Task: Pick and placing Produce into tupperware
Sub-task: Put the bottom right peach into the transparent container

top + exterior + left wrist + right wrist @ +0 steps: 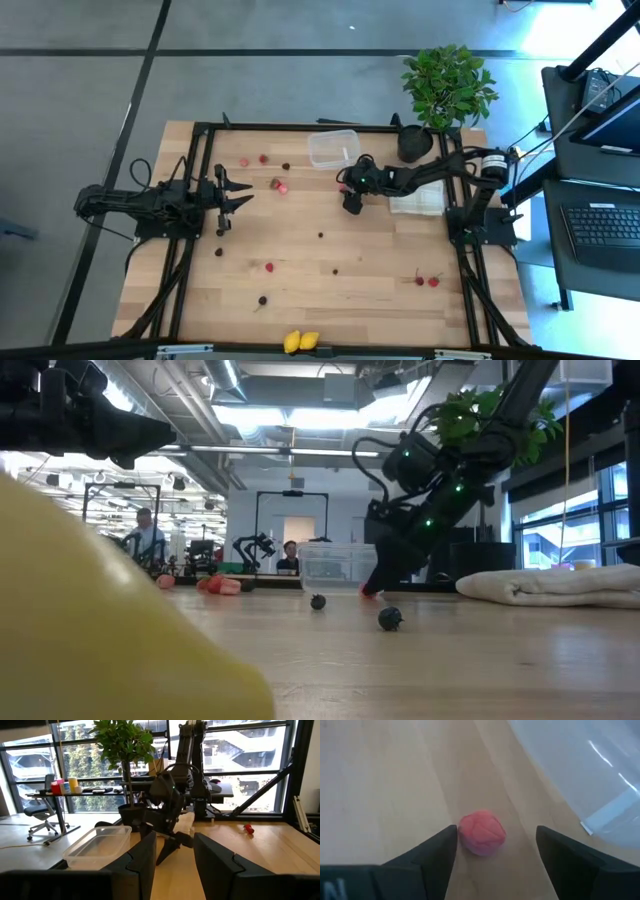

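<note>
Bright window backlight, blurred foreground.

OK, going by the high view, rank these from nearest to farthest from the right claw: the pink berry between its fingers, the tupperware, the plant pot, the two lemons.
1. Pink berry, lying between the open right claw's fingers.
2. Tupperware, just beyond the claw, toward the table's far edge.
3. Plant pot, at the far right corner.
4. Lemons, at the near edge.

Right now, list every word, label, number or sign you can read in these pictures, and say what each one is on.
"N": a single pale letter on the right gripper, low on its own dark body in the right wrist view; it may be part of a longer marking that is cut off.
Nothing else readable on the box, cloth or berries.
</note>
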